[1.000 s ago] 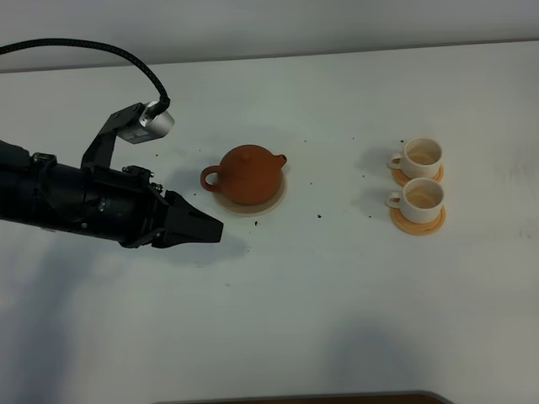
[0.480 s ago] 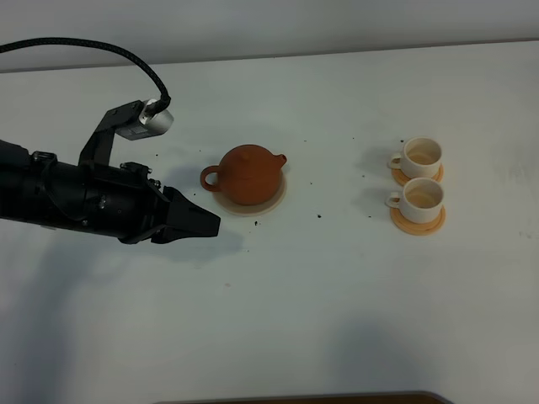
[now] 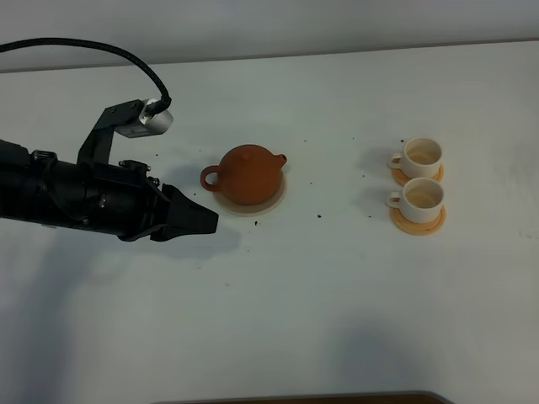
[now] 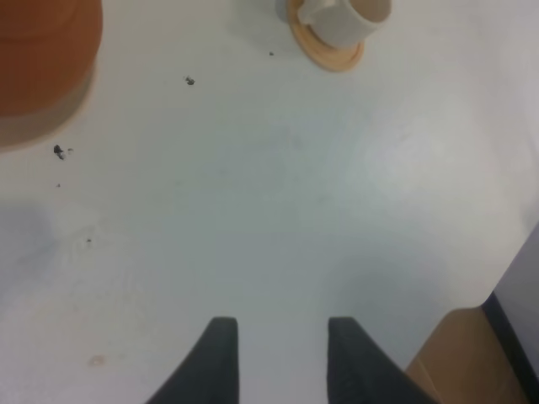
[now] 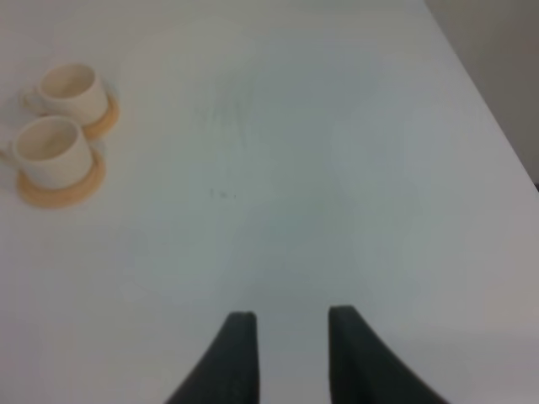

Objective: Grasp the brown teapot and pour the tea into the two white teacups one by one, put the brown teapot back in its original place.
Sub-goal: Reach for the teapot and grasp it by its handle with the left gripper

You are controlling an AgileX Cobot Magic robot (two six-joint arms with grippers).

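– Sitting where, the brown teapot (image 3: 250,174)?
– On the pale beige disc (image 3: 275,199), at about 11 o'clock from the middle of the desk (image 3: 278,303) in the high view. It is upright with its lid on, handle to 9 o'clock and spout to 2 o'clock. Nothing touches it.
– And the two white teacups (image 5: 52,150)?
– Well apart from the pot, at its 3 o'clock, each on its own orange saucer (image 3: 417,225). The far cup (image 3: 421,155) and the near cup (image 3: 422,196) stand just beside each other, handles to 9 o'clock. Their insides look pale tan; whether that is tea I cannot tell.
– The left arm (image 3: 84,198)?
– It hangs above the desk at 8 o'clock from the teapot, near it but apart, tip aimed to 3 o'clock. Its wrist view shows the jaws parted by a moderate gap: two dark fingers (image 4: 221,362) with only bare desk between them.
– The right one?
– Outside the high view. Its wrist view shows jaws parted likewise, fingers (image 5: 240,358) gripping nothing, over bare desk.
– Anything else?
– Dark specks (image 3: 319,215) lie scattered on the desk between pot and cups.
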